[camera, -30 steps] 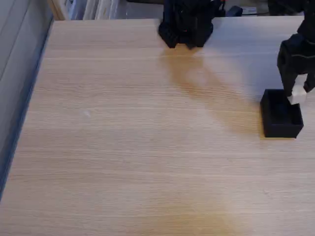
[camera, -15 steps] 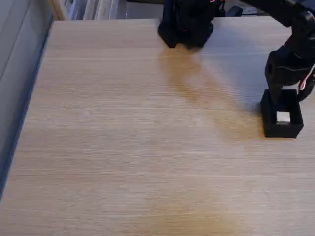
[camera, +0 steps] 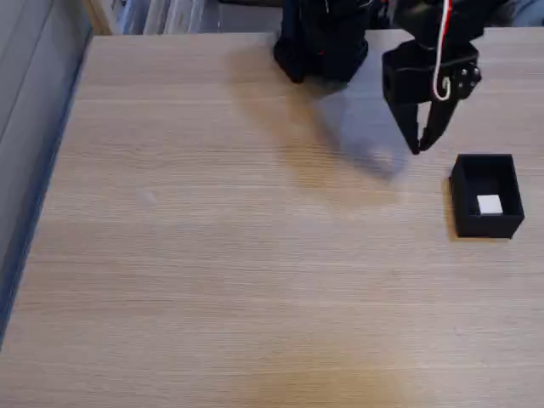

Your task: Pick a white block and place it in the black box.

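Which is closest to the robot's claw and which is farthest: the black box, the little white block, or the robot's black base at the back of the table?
Seen from the fixed view, starting at the claw:
1. The black box, just below and right of the claw.
2. The white block, lying inside the box, slightly farther right.
3. The robot's base, up at the table's far edge, to the left.

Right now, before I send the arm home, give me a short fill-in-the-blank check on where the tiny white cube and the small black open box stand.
1. The tiny white cube lies ____ the small matte black open-topped box.
2. The black gripper holds ____.
3. In the fixed view the gripper is up and to the ____ of the box.
4. The box stands on a ____ table.

Missing words: inside; nothing; left; wooden
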Available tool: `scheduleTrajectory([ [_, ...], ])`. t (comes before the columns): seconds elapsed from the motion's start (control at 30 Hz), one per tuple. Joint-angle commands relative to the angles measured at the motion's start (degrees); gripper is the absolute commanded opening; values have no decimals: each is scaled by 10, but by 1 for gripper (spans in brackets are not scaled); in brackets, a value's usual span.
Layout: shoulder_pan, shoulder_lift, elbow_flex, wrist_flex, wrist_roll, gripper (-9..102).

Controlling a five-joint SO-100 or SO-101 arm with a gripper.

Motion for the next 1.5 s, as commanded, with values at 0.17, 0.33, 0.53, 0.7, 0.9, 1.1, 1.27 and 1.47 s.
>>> scheduleTrajectory([
  [0.17,76,356,375,-89,-137,0],
  [0.33,136,512,520,-87,-194,0],
  [0.53,196,635,621,-70,-238,0],
  [0.7,193,657,622,-10,-205,0],
  [0.9,192,714,622,91,-167,0],
  [1.1,208,714,623,94,-127,0],
  [1.27,208,714,623,93,-121,0],
  [1.47,208,715,623,93,-123,0],
])
